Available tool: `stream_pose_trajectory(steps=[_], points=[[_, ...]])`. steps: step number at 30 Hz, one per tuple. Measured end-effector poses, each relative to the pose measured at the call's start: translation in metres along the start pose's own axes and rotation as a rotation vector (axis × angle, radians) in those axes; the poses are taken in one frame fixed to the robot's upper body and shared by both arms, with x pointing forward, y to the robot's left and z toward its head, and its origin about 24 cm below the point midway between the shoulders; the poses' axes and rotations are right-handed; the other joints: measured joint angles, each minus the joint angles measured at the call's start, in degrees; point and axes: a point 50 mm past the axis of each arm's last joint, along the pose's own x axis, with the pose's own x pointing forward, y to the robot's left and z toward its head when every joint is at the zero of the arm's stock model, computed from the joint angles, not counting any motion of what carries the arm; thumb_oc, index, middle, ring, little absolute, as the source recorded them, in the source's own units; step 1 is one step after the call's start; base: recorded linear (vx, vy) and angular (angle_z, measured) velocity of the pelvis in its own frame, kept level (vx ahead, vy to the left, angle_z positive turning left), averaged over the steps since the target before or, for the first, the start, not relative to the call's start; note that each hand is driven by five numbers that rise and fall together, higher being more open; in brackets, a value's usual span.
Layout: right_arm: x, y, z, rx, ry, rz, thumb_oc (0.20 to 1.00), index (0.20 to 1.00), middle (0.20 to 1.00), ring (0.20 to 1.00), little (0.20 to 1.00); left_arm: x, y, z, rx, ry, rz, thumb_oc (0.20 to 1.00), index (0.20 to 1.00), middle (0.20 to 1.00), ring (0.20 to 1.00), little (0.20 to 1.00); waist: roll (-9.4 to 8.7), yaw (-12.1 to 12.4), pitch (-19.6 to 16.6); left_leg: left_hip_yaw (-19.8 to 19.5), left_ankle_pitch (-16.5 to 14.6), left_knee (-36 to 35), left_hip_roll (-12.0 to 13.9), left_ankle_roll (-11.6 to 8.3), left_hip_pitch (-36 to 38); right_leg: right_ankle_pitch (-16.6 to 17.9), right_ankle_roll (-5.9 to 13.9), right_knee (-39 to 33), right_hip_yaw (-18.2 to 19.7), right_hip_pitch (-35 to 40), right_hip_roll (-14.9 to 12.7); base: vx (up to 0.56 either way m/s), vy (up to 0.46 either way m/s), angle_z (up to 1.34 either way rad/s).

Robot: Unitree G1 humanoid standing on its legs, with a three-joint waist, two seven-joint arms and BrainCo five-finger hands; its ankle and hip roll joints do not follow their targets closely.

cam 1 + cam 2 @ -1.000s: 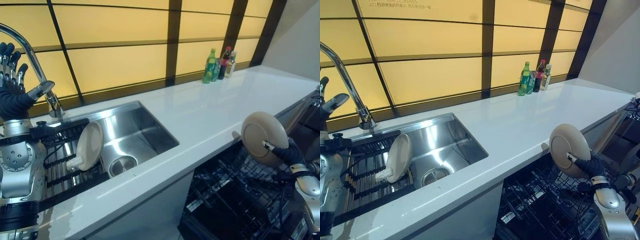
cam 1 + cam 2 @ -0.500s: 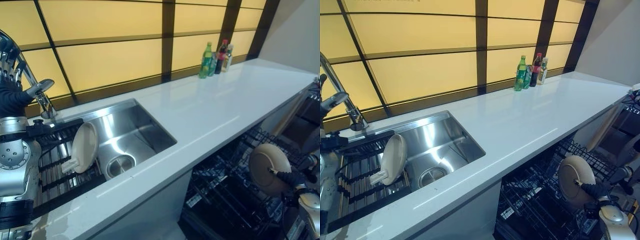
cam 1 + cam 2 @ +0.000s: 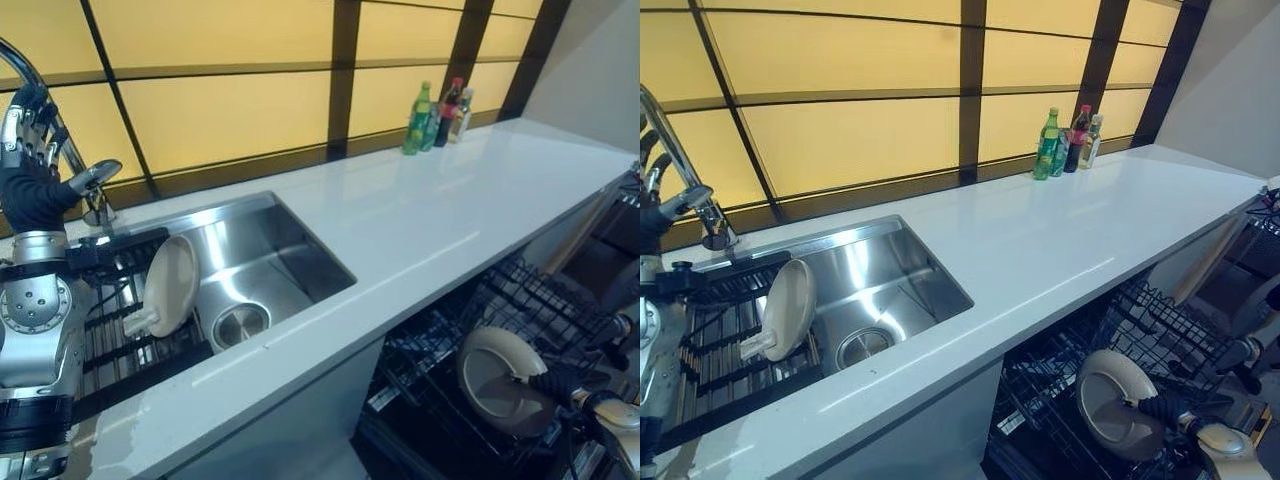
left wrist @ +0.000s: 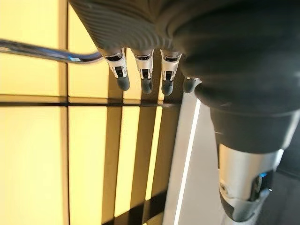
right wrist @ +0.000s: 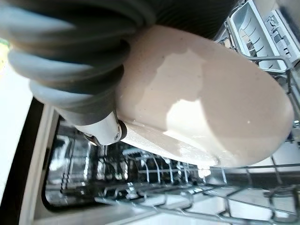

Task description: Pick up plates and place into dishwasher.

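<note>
The right robot hand (image 3: pixel 560 385) pinches a beige plate (image 3: pixel 497 392) by its rim, low inside the dishwasher rack (image 3: pixel 520 310); stiff, glossy and breakable, it is best held at the edge. The right wrist view shows the plate's face just above the rack wires, while the eye views show a second plate (image 3: pixel 172 286) in the sink rack (image 3: pixel 110 340) and the left robot hand (image 3: pixel 30 160) raised with fingers straight by the faucet (image 3: pixel 90 180).

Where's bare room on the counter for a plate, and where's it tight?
Free: the white countertop from the sink edge across to the bottles at the back wall. Tight: the drying rack with a plate standing in it, and the dishwasher rack where the right hand holds another plate.
</note>
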Motion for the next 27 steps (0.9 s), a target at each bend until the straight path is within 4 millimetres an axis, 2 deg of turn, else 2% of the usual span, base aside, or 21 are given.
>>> stream_pose_trajectory(steps=[9,15,21,27], points=[[0.007,0.005,-0.002,-0.04,0.045,0.078,0.2,0.2,0.2,0.2,0.2,0.008,0.0,0.005,0.021,-0.02,-0.012,1.0,1.0,1.0,1.0,1.0,-0.84,1.1,0.5,0.0,0.0,0.1,0.1,-0.05,0.1,0.2,-0.14,0.2,-0.9,0.0,0.1,0.02,-0.047,0.0],[0.014,0.009,-0.002,-0.055,0.071,0.132,0.2,0.2,0.2,0.2,0.2,0.01,-0.006,0.004,0.012,-0.016,-0.028,1.0,1.0,1.0,1.0,1.0,-0.55,1.4,1.8,-0.2,0.0,0.1,0.1,-0.06,0.1,0.3,-0.16,0.2,-1.1,0.3,0.1,0.02,-0.042,0.01],[0.016,0.006,0.003,-0.024,0.052,0.131,0.2,0.2,0.2,0.2,0.2,0.012,-0.007,0.002,0.015,-0.01,-0.035,1.0,1.0,1.0,1.0,1.0,0.12,1.6,2.6,-0.4,0.0,0.1,0.3,-0.08,0.3,0.3,-0.24,0.2,-2.1,0.5,0.1,0.05,-0.039,0.01],[0.018,0.01,-0.006,-0.118,0.129,0.193,0.2,0.2,0.2,0.2,0.2,0.012,-0.007,-0.001,0.021,0.015,-0.033,1.0,1.0,1.0,1.0,1.0,0.34,2.6,2.9,-1.1,-0.3,0.1,0.4,-0.26,1.3,0.3,-0.56,0.0,-3.1,1.2,0.2,0.04,-0.026,-0.02]])
